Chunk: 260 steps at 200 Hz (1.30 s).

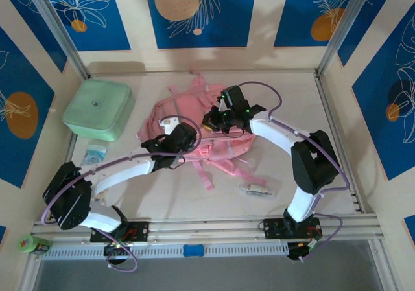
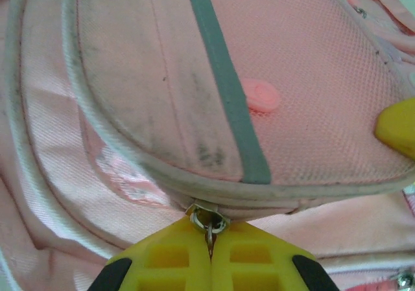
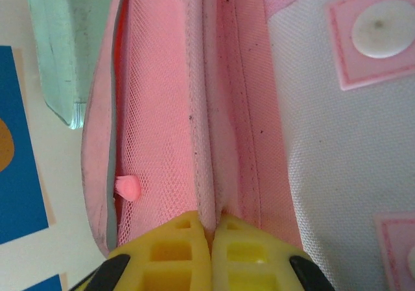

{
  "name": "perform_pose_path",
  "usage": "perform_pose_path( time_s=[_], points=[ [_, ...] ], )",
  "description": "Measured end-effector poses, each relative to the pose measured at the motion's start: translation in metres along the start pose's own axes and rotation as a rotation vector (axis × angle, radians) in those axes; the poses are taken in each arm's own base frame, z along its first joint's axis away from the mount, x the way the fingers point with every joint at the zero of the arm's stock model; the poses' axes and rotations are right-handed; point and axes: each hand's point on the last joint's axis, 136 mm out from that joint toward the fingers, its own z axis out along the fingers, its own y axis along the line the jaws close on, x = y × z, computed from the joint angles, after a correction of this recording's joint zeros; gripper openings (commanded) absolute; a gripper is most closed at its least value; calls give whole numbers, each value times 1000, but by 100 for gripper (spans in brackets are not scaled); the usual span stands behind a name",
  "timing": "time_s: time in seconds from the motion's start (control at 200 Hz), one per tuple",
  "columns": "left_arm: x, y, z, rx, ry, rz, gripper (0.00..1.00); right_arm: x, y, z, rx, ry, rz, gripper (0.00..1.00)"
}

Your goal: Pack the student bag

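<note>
Item: student bag (image 1: 188, 108), mid-frame; left pincer (image 2: 209, 244) clamped on zip pull (image 2: 208, 223), right pincer (image 3: 211, 225) pinching its fabric; skewed tug risks pull slipping out.

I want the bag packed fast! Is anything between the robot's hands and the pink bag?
Nothing visible. The left gripper is shut on the zipper pull of the student bag, and the right gripper pinches the bag's pink seam.

The student bag (image 1: 185, 109) is soft pink, with a grey stripe (image 2: 227, 90) and dirty-white piping (image 2: 279, 190). The lidded box (image 1: 98, 108) at the far left corner of the pale beige tabletop (image 1: 168, 194) is mint green. The wall panels (image 1: 198, 12) are deep blue with white leaf lines and orange circles
</note>
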Motion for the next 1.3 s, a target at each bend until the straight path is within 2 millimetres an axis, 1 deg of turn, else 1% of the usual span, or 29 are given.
perform_pose_path(
  time_s=[0.145, 0.29, 0.355, 0.5, 0.595, 0.66, 0.715, 0.755, 0.79, 0.85, 0.905, 0.96, 1.005, 1.086, 1.111, 1.166, 1.196, 1.211, 1.261, 1.271, 1.301],
  points=[
    [5, 1, -7, 36, 43, 84, 0, -3, -1, -7, 9, 33, -32, 0],
    [12, -1, -7, 61, 80, 147, 0, -14, -3, -6, 25, 69, -64, 0],
    [16, -6, -7, 89, 100, 157, 0, -21, -4, -5, 33, 85, -76, 0],
    [27, -29, -2, 160, 123, 145, 0, -43, -1, 3, 45, 104, -112, 0],
    [38, -48, 3, 191, 154, 168, 0, -52, -7, 5, 52, 106, -127, 27],
    [48, -58, 4, 219, 192, 185, 0, -59, -8, 2, 41, 91, -139, 38],
    [53, -57, 4, 223, 217, 201, 0, -66, -5, -5, 15, 68, -149, 43],
    [55, -56, 4, 223, 232, 209, 0, -68, -5, -12, 0, 52, -144, 47],
    [56, -55, 4, 226, 240, 211, 0, -64, -8, -19, -11, 44, -130, 50],
    [57, -53, 5, 234, 251, 220, 0, -51, -13, -32, -39, 36, -92, 53],
    [57, -53, 5, 246, 261, 228, 0, -33, -17, -39, -64, 52, -40, 54],
    [58, -55, 4, 258, 266, 239, 0, -17, -15, -37, -91, 81, -11, 54],
    [58, -56, 4, 267, 268, 245, 0, -7, -13, -30, -112, 104, 13, 54],
    [58, -57, 3, 276, 269, 253, 0, 7, -16, -15, -118, 137, 60, 53],
    [59, -58, 3, 279, 269, 257, 0, 11, -17, -10, -119, 147, 71, 51],
    [59, -59, 3, 284, 271, 261, 0, 19, -17, 0, -122, 167, 95, 44],
    [59, -59, 3, 286, 272, 265, 0, 21, -16, 5, -121, 174, 106, 37],
    [59, -59, 3, 287, 272, 266, 0, 21, -16, 7, -122, 175, 100, 35],
    [59, -59, 3, 287, 272, 270, 0, 23, -18, 13, -111, 178, 124, 26],
    [59, -58, 3, 286, 272, 271, 0, 23, -18, 14, -111, 177, 118, 25],
    [59, -58, 3, 286, 271, 274, 0, 23, -20, 14, -105, 172, 127, 18]
  ],
)
